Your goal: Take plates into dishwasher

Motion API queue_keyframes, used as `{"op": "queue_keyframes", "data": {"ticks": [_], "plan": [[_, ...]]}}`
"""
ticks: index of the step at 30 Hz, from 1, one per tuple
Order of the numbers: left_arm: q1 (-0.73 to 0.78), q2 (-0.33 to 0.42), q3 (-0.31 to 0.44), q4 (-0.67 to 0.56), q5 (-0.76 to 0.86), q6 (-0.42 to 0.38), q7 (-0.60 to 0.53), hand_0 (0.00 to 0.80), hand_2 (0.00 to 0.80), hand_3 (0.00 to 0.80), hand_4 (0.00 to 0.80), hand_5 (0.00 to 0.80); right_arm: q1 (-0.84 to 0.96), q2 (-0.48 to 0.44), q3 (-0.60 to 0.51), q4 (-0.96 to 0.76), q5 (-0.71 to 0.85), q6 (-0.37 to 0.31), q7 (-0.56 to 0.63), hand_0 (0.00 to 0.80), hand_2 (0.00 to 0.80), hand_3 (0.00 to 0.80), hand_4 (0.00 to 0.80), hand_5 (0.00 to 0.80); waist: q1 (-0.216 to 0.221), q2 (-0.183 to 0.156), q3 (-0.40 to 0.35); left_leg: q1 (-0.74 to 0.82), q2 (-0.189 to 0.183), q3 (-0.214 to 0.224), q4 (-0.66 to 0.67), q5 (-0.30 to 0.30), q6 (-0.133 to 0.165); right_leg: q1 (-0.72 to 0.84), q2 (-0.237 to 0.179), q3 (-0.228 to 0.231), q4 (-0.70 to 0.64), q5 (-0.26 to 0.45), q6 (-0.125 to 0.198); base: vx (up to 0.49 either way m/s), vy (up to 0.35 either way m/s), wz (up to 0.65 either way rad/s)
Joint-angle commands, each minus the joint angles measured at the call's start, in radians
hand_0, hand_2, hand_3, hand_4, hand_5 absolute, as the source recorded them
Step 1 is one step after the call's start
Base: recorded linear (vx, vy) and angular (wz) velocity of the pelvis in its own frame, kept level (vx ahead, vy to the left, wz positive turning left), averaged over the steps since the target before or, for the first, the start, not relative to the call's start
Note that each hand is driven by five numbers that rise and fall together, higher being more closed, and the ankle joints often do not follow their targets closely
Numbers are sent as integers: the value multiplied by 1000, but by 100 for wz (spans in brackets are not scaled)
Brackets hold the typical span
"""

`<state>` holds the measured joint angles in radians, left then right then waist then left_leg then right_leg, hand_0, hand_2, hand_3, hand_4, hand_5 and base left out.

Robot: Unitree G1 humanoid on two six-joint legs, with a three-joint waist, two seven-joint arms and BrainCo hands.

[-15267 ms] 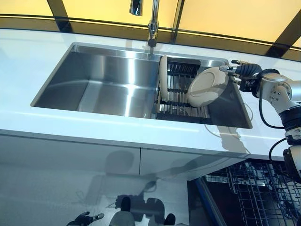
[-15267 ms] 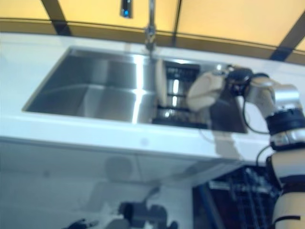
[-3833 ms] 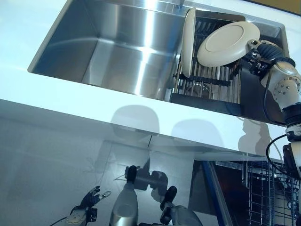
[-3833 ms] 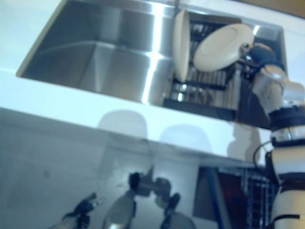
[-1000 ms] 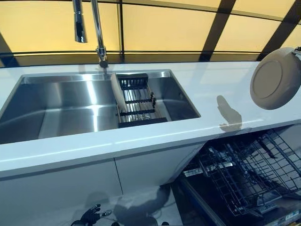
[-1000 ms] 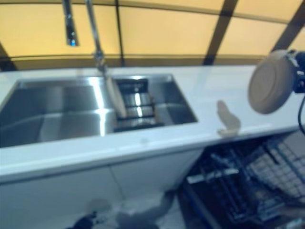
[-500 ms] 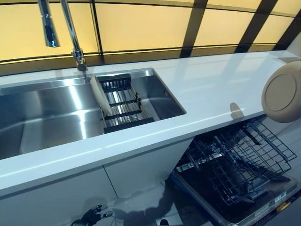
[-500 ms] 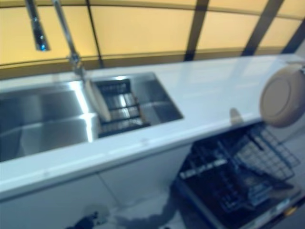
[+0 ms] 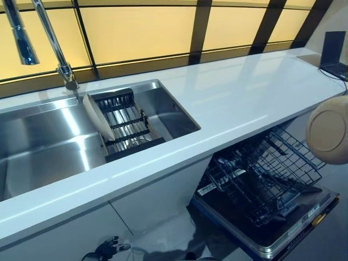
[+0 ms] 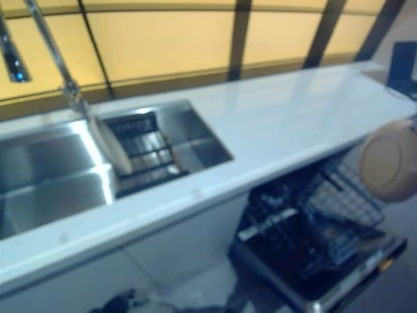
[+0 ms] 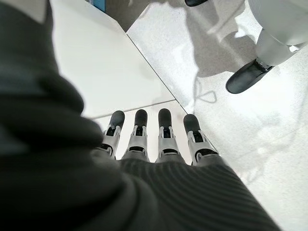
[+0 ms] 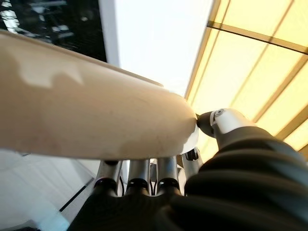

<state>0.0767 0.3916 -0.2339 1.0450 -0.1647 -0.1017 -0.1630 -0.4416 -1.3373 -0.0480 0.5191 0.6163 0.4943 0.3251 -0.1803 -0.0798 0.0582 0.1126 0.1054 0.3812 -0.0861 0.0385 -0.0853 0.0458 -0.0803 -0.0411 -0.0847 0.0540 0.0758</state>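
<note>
While our right hand [image 12: 159, 173] pinches a beige plate [image 9: 330, 129] between thumb and fingers [image 12: 139, 174], the plate hangs in the air on edge in front of the right end of the white table [image 9: 234, 98], above and to the right of the open dishwasher [image 9: 266, 198]. In the head views only the plate shows at the right edge, its underside turned toward us, with the hand itself out of frame. The dishwasher's door lies lowered, and its dark wire rack [image 9: 261, 174] is pulled out below the table's front edge. A second plate [image 9: 95, 119] stands tilted on edge at the left end of a black drying rack [image 9: 130, 130], which sits in the right part of the steel sink [image 9: 38, 147]. The sink is sunk into the table's left half, with a tall faucet [image 9: 51, 43] rising at its back edge. Our left hand [image 11: 159, 139] hangs low near the floor [image 11: 250, 130], its fingers straight and grasping nothing.
</note>
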Motion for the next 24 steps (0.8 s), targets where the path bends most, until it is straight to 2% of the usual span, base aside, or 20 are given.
{"op": "queue_keyframes", "data": {"ticks": [1,12,24], "plan": [[-53,24,19,26,34,-16,-9,0,0,0,0,0,1,11,-93,-25,-50,-58,41,800,800,800,800,800,20,-45,-5,70,17,-32,51,-132,45,-53,-47,-34,31,51,97,-5,0,-4],[-64,28,31,22,37,-9,-17,0,0,0,0,0,120,90,-115,-86,-105,-110,118,800,800,800,800,800,15,-42,4,68,17,-28,62,-139,52,-66,-53,-38,48,48,98,0,0,0],[-62,26,36,18,46,-9,-25,0,0,0,0,0,112,160,-59,-125,-143,-123,141,800,800,800,800,800,35,-41,16,66,18,-41,64,-139,53,-66,-56,-60,56,43,97,0,0,0]]}}
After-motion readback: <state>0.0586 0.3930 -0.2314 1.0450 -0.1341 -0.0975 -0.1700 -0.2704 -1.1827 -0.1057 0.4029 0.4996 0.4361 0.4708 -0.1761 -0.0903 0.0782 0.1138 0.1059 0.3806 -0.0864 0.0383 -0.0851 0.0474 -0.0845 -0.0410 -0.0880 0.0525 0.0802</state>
